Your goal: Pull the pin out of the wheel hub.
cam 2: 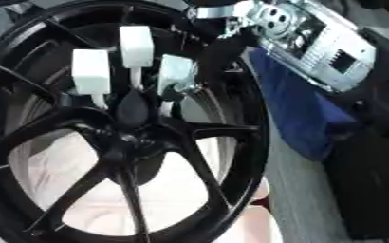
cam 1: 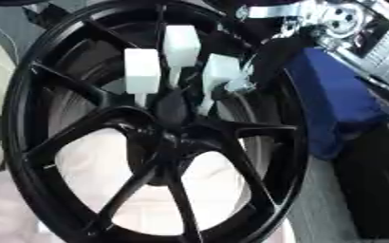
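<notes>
Behind: black wheel hub [cam 1: 161, 137], white pins [cam 1: 141, 71]

A pale, whitish desk [cam 1: 223, 190] shows through the gaps between the spokes of the large black multi-spoke wheel [cam 1: 81, 156], which stands tilted over it and fills most of both views. Whether the rim touches the desk cannot be told. To the right of the wheel, a crumpled dark blue cloth [cam 1: 335, 109] lies beside the rim.

wheel [cam 1: 81, 142]: glossy black, rim and spokes alike
pins [cam 1: 141, 70]: plain white heads
cloth [cam 1: 335, 109]: deep blue
my arm [cam 2: 314, 38]: silver metal
</notes>
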Available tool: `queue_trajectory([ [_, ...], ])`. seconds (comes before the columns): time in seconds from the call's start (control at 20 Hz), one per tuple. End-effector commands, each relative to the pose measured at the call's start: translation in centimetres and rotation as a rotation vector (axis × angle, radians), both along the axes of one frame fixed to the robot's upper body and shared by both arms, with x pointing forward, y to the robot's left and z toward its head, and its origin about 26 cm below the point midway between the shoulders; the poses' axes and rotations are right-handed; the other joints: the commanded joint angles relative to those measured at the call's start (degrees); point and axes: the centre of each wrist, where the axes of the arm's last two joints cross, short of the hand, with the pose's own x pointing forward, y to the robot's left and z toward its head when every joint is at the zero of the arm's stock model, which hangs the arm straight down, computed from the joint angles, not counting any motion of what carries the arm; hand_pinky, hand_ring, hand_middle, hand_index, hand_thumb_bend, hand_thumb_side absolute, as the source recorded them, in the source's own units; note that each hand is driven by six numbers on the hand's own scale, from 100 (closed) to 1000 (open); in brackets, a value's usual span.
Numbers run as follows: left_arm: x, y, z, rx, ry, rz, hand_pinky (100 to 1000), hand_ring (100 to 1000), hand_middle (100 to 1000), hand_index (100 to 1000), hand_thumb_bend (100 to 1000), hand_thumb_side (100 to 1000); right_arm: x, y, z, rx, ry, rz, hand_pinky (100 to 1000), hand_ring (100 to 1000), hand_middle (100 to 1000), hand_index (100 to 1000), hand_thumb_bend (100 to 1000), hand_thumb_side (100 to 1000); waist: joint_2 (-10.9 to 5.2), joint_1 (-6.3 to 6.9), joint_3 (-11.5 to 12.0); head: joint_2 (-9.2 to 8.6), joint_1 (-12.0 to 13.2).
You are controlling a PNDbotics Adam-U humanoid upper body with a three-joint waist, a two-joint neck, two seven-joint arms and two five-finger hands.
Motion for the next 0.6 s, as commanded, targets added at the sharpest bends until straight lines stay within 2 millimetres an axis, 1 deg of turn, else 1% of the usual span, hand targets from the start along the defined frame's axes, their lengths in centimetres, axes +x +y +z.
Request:
queue_trajectory([
  [0.05, -0.14, 0.01, 0.64, 0.007, -0.020, 0.001, 861, 688, 615, 736, 217, 602, -0.07, -0.56, 0.76, -0.030, -0.024, -0.011, 714, 729, 665, 684, 553, 135, -0.80, 0.31, 0.0, -0.74, 0.1],
  [0.25, -0.14, -0.03, 0.62, 0.004, -0.018, 0.002, 861, 688, 614, 736, 217, 603, 0.06, -0.56, 0.78, -0.025, -0.022, -0.012, 689, 689, 599, 627, 493, 141, -0.68, 0.31, 0.0, -0.85, 0.0],
  [0.35, -0.14, -0.05, 0.59, 0.002, -0.017, 0.003, 861, 688, 614, 736, 217, 604, 0.10, -0.54, 0.79, -0.014, -0.021, -0.014, 677, 669, 570, 600, 431, 145, -0.63, 0.30, 0.0, -0.84, 0.1],
  [0.6, -0.15, -0.07, 0.55, 0.000, -0.014, 0.006, 860, 688, 614, 736, 217, 605, 0.12, -0.47, 0.80, 0.013, -0.016, -0.013, 658, 634, 506, 545, 319, 148, -0.53, 0.28, 0.0, -0.76, 0.1],
])
